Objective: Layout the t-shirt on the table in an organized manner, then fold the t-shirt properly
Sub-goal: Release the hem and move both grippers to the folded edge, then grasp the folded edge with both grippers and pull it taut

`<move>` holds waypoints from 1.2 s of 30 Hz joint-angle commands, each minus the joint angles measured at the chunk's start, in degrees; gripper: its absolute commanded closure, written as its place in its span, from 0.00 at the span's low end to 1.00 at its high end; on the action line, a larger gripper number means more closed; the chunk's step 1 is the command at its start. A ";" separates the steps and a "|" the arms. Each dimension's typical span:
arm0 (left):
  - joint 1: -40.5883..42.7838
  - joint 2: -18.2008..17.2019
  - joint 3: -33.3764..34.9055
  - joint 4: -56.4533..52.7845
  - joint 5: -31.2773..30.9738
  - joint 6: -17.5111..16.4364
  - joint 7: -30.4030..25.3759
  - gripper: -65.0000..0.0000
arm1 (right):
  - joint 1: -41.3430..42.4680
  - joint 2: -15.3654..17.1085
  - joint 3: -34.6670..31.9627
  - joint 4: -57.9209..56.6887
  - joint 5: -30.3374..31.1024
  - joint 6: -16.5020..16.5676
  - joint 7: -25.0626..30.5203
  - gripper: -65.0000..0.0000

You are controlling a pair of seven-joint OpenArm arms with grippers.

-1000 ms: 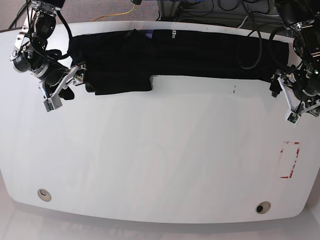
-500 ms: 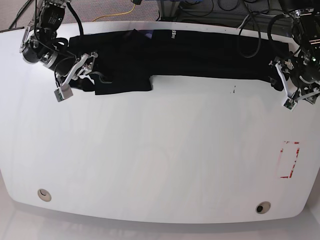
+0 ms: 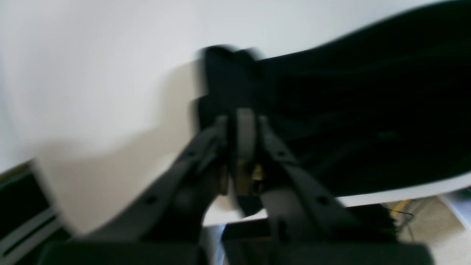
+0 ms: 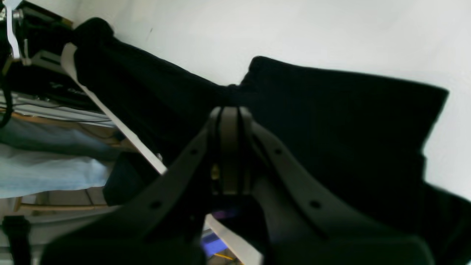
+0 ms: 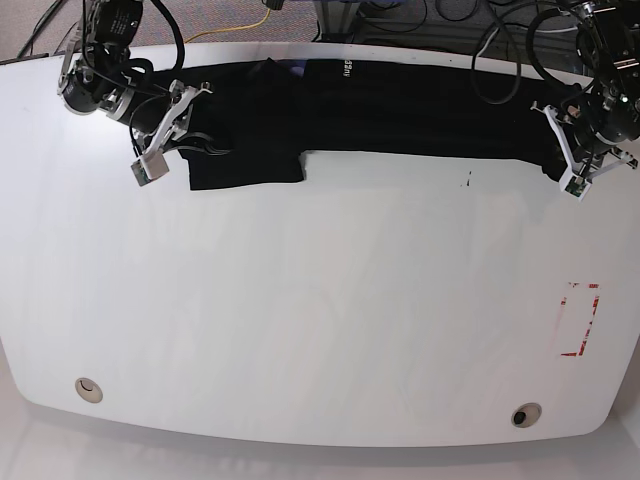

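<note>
The black t-shirt [image 5: 400, 105] lay stretched along the far edge of the white tabletop [image 5: 320, 300]. The left claw [image 3: 241, 121] was clenched on the cloth at one end, though that view was blurred, and the right claw [image 4: 230, 112] was clamped tight on a fold near the sleeve.

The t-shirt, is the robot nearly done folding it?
Not nearly. The t-shirt lies stretched along the far edge of the table. The left gripper and right gripper are shut on its two ends. Flattening and every fold remain.
</note>
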 commanded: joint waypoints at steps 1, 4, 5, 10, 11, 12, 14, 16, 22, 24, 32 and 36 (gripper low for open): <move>0.94 -0.55 -0.41 0.91 1.42 -0.01 -0.31 1.00 | -0.30 0.23 -0.09 0.73 -2.46 0.02 0.87 0.97; 1.29 0.77 0.65 0.82 3.80 -0.01 -0.31 1.00 | -0.56 -0.56 -0.18 0.73 -7.03 0.37 0.96 0.97; 1.38 1.03 1.09 0.82 4.94 -0.01 -0.31 1.00 | -0.65 -0.82 -0.27 0.73 -8.96 0.46 0.96 0.97; 1.55 2.35 3.28 -0.85 8.98 -0.01 -0.39 1.00 | -0.74 -2.58 -0.36 -0.14 -18.02 2.96 1.84 0.98; 1.55 2.35 3.81 -1.56 9.51 -0.01 -0.39 1.00 | -0.74 -2.93 -0.36 -0.76 -19.78 2.96 2.28 0.98; 1.55 2.35 4.25 -2.17 9.86 -0.01 -0.39 1.00 | -0.74 -3.28 -0.36 -1.29 -20.92 2.96 2.63 0.98; 1.38 2.35 5.39 -4.02 10.48 -0.01 -0.48 1.00 | -0.56 -3.81 -0.36 -3.13 -24.17 2.96 3.68 0.98; 1.11 2.44 6.19 -6.21 10.92 -0.01 -0.57 1.00 | -0.56 -4.16 -0.44 -5.07 -27.25 2.96 4.91 0.98; 0.23 2.44 6.62 -11.66 10.92 -0.01 -0.83 1.00 | -0.56 -3.90 -0.44 -10.96 -32.52 2.96 9.66 0.98; -1.17 2.44 6.62 -13.16 10.92 -0.01 -1.71 1.00 | -0.30 -3.81 -0.27 -13.24 -33.75 2.96 10.72 0.98; -2.40 2.44 7.77 -16.94 11.36 -0.01 -7.34 1.00 | 1.64 -1.35 -0.18 -17.64 -35.43 2.96 13.35 0.98; -6.01 2.44 10.58 -18.96 11.36 -0.01 -7.87 1.00 | 4.98 0.50 -0.18 -20.63 -35.78 2.96 13.71 0.98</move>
